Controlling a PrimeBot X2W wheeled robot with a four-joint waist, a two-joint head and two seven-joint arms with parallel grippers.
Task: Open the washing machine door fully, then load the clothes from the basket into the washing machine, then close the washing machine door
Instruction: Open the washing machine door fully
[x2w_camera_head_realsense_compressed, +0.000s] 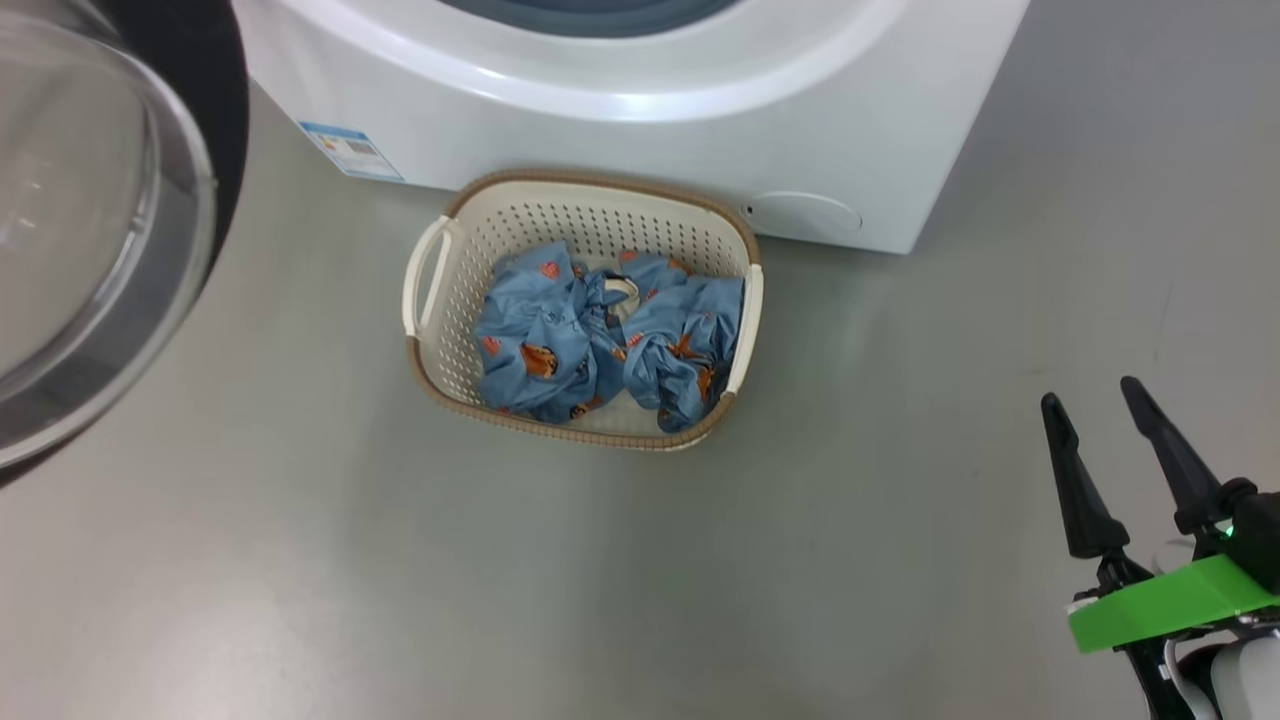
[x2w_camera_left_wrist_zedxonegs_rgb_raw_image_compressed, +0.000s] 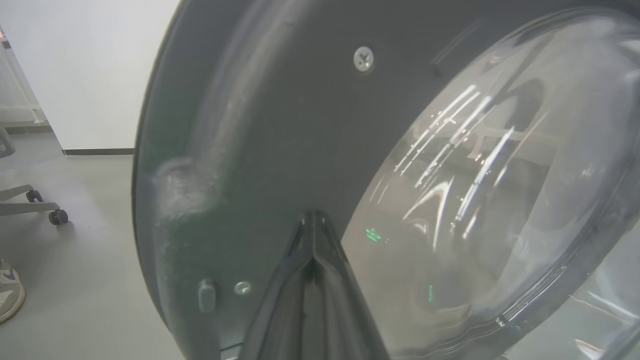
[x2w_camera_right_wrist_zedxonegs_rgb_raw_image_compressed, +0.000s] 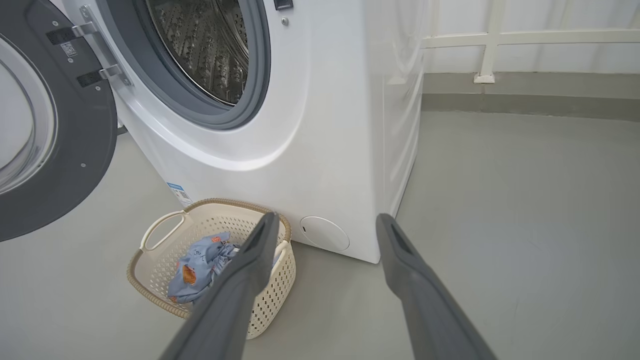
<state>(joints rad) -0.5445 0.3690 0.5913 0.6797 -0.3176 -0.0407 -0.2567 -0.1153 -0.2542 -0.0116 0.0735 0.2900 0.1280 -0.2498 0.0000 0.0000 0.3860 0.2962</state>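
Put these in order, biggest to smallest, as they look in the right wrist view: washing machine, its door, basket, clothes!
1. washing machine
2. washing machine door, though the picture's edge cuts it off and it may be nearer the camera, so this place is unsure
3. basket
4. clothes, bundled inside the basket

A smooth grey floor (x2w_camera_head_realsense_compressed: 600, 600) with a soft sheen runs to a white wall (x2w_camera_left_wrist_zedxonegs_rgb_raw_image_compressed: 90, 65) edged by a dark skirting strip (x2w_camera_left_wrist_zedxonegs_rgb_raw_image_compressed: 97, 151). A chair's castor legs (x2w_camera_left_wrist_zedxonegs_rgb_raw_image_compressed: 35, 202) stand near a person's shoe (x2w_camera_left_wrist_zedxonegs_rgb_raw_image_compressed: 10, 295); elsewhere, a white railing (x2w_camera_right_wrist_zedxonegs_rgb_raw_image_compressed: 525, 40) lines the far wall.
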